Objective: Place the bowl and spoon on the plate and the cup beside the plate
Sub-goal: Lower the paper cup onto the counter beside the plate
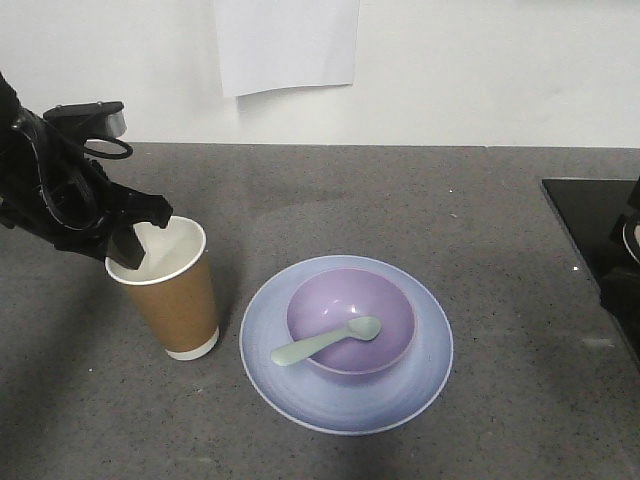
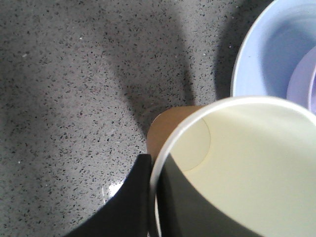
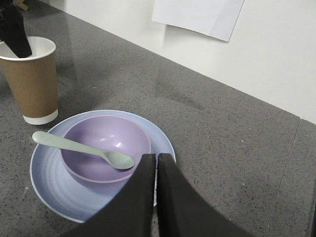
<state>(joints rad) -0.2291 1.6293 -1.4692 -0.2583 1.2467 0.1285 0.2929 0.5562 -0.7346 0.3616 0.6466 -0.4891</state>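
Observation:
The brown paper cup stands upright on the grey table, just left of the plate. My left gripper is shut on the cup's near-left rim, with one finger inside and one outside. The lavender bowl sits in the middle of the pale blue plate. The mint spoon lies across the bowl, scoop inside and handle pointing over the rim toward the cup. My right gripper is shut and empty, hovering off the plate's right edge, above the table.
A black panel lies flat on the table's right side. A white wall with a paper sheet closes off the back. Bare grey tabletop surrounds the plate in front and behind.

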